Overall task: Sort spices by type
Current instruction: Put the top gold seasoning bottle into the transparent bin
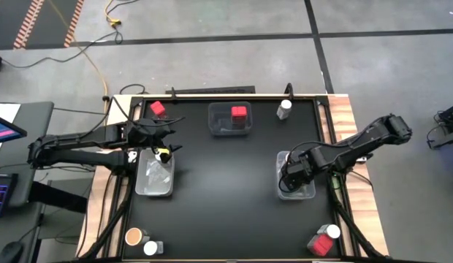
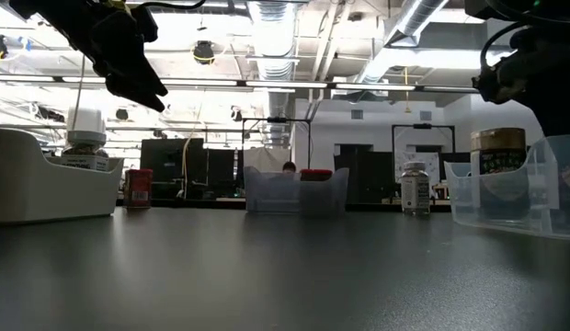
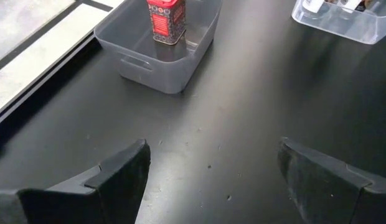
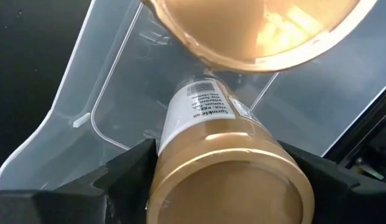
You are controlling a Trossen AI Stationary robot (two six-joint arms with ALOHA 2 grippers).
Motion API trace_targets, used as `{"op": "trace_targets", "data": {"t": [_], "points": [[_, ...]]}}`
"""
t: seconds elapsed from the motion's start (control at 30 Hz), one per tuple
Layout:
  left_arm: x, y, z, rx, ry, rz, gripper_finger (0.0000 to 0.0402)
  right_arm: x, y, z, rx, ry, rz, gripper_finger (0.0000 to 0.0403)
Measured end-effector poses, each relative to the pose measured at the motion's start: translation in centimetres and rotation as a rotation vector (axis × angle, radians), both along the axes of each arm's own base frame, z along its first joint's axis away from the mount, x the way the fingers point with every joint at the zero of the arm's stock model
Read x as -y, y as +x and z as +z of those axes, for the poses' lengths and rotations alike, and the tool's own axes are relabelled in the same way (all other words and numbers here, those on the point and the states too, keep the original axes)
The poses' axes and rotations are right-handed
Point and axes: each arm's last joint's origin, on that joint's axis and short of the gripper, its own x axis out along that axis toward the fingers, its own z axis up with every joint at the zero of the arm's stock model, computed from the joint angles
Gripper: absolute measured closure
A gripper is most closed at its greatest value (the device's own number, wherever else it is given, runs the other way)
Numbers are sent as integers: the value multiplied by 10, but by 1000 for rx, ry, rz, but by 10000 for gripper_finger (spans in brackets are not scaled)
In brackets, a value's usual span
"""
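Spices lie in several places on the black table (image 1: 226, 190). The right gripper (image 1: 292, 172) is down in the right bin (image 1: 308, 191), straddling a tan-lidded jar (image 4: 227, 180) that stands there; whether it clamps the jar or has let go cannot be told. A second tan lid (image 4: 255, 31) is just beside the first in the same bin. The left gripper (image 1: 159, 143) hangs above the table at the far end of the left bin (image 1: 147, 186), spread wide with nothing between its fingers (image 3: 121, 177). A white-capped jar (image 2: 86, 140) stands in that bin. The middle bin (image 1: 219, 124), at the far edge, holds one red tin (image 1: 239, 113). Another red tin (image 1: 157, 109) stands loose on the table at the far left, and a white-capped jar (image 1: 285, 109) is loose to the right of the middle bin. At the near left corner a tan-lidded jar (image 1: 134, 236) and a white-capped jar (image 1: 150, 248) stand close together. At the near right corner a red tin (image 1: 318, 245) and a white-capped jar (image 1: 333, 232) do the same.
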Motion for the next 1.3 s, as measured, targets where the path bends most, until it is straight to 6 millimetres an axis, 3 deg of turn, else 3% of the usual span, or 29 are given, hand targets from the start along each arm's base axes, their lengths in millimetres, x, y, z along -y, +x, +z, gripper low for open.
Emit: {"op": "trace_targets", "data": {"t": [0.97,1.3], "points": [[0,0,0,2,-3,2,68,1,0,0,-2,-14,46,62],[0,0,0,2,-3,2,68,1,0,0,-2,-14,57,7]]}}
